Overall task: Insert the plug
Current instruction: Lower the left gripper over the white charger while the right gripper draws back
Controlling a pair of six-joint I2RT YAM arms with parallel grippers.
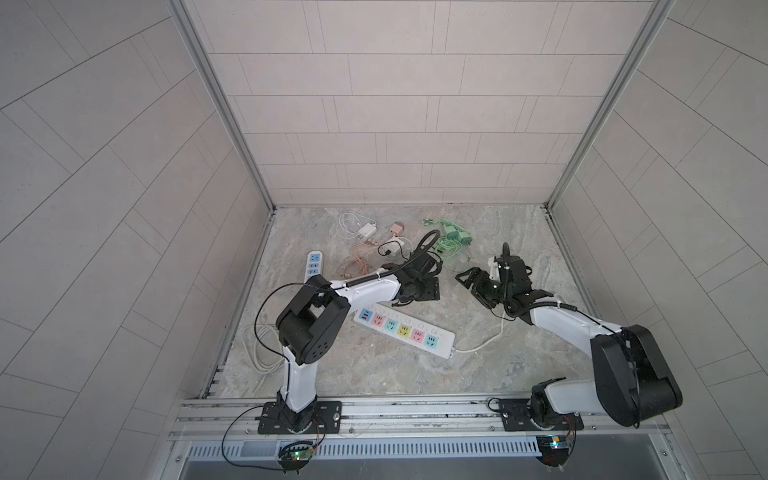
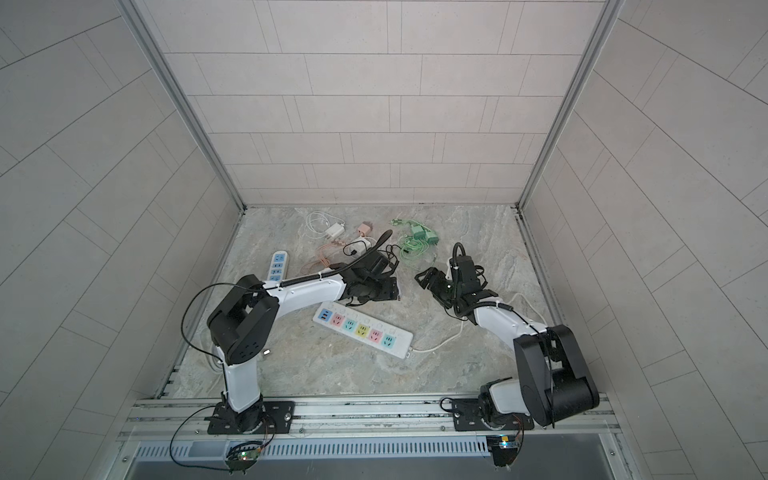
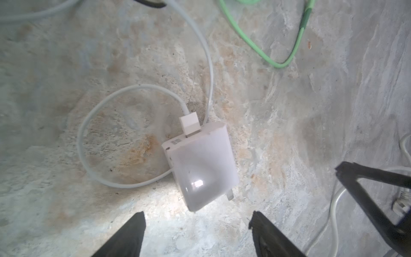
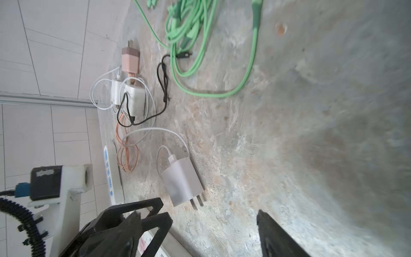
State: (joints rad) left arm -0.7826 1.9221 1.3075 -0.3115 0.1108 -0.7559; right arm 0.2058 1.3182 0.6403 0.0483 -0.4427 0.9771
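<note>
Left gripper (image 3: pixel 198 219) jaws spread wide, nothing btwn them. We see white charger plug (image 3: pixel 200 164) flat on marble tabletop (image 3: pixel 311 111), just beyond pastel power strip (image 1: pixel 403 332). Right gripper (image 4: pixel 198 214) also agape & empty, beyond strip's corded end.

Surface (image 1: pixel 374 374): mottled grey stone look with rusty orange blotches
Long power strip (image 1: pixel 405 332): white; panels run blue, pink, teal, yellow, pink, teal
Short power strip (image 1: pixel 313 266): white with blue panels
Charger (image 3: pixel 201 164): glossy white, with a white lead
Coiled cable (image 4: pixel 189 29): mint green
Small adapter (image 4: pixel 130 60): dusty pink
Looped cable (image 4: pixel 126 155): peach-orange
Thin cable (image 4: pixel 163 80): black
Walls (image 1: pixel 395 104): pale grey-beige tiles with thin dark staggered joints
</note>
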